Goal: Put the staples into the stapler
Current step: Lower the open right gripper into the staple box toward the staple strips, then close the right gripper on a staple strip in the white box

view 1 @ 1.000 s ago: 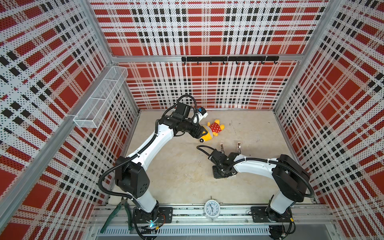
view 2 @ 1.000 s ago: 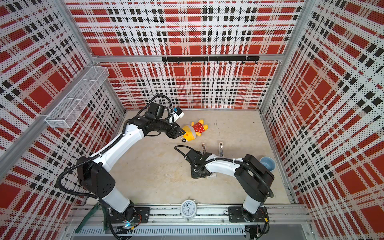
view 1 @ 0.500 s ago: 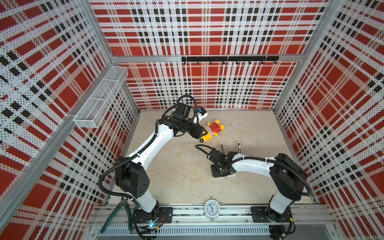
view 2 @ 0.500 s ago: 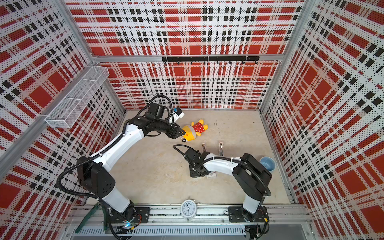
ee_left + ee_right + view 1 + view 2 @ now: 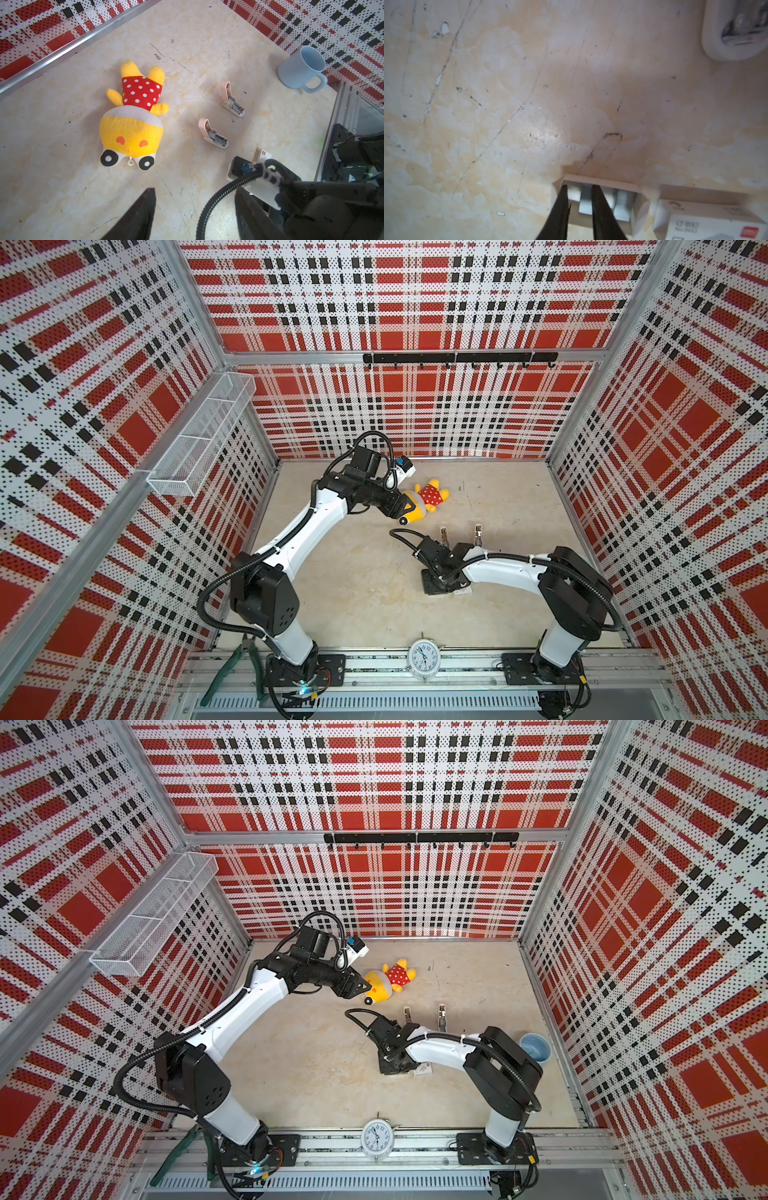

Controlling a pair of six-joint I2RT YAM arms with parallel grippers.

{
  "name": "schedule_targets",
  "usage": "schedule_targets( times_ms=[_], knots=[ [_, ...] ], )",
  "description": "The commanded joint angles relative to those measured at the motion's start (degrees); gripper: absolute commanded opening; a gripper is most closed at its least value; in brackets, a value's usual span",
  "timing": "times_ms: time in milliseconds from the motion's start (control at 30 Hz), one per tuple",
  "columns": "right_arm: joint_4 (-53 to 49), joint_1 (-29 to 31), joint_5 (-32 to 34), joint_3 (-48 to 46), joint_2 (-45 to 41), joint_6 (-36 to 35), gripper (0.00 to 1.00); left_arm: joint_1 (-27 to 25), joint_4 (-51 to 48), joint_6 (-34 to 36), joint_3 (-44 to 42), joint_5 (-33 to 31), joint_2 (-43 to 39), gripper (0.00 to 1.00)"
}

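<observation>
Two small pink staplers (image 5: 214,135) (image 5: 232,101) lie flipped open on the floor and show in both top views (image 5: 444,535) (image 5: 441,1015). One stapler's end (image 5: 735,31) also shows in the right wrist view. The staples (image 5: 584,202) are silvery strips lying in the pulled-out white tray (image 5: 600,180) of a small box (image 5: 708,222). My right gripper (image 5: 579,187) points down into that tray. Its jaws stand a narrow gap apart, one finger over a strip, and nothing is visibly pinched. My left gripper (image 5: 195,190) hangs open and empty above the floor near the plush toy.
A yellow plush toy (image 5: 426,499) lies just behind the staplers. A blue mug (image 5: 301,68) stands by the right wall (image 5: 535,1048). A white alarm clock (image 5: 423,659) and green pliers (image 5: 232,668) sit at the front rail. A wire basket (image 5: 203,435) hangs on the left wall.
My right wrist has edged slightly left over the staple box, its elbow following. The left arm has not moved.
</observation>
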Motion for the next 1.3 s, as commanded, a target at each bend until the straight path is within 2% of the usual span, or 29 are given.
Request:
schedule_targets(
  times_ms=[0, 633, 1267],
  knots=[
    [-0.82, 0.32, 1.79, -0.06, -1.4, 0.28, 0.22, 0.61, 1.08, -0.62, -0.56, 0.84, 0.08, 0.64],
    [1.02, 0.99, 1.75, -2.48, -1.49, 1.86, 0.22, 0.59, 1.15, -0.98, -0.48, 1.28, -0.01, 0.64],
    [0.5, 1.04, 2.65, -0.87, -0.21, 0.6, 0.22, 0.54, 1.12, -1.25, -0.26, 1.58, 0.14, 0.64]
  ],
)
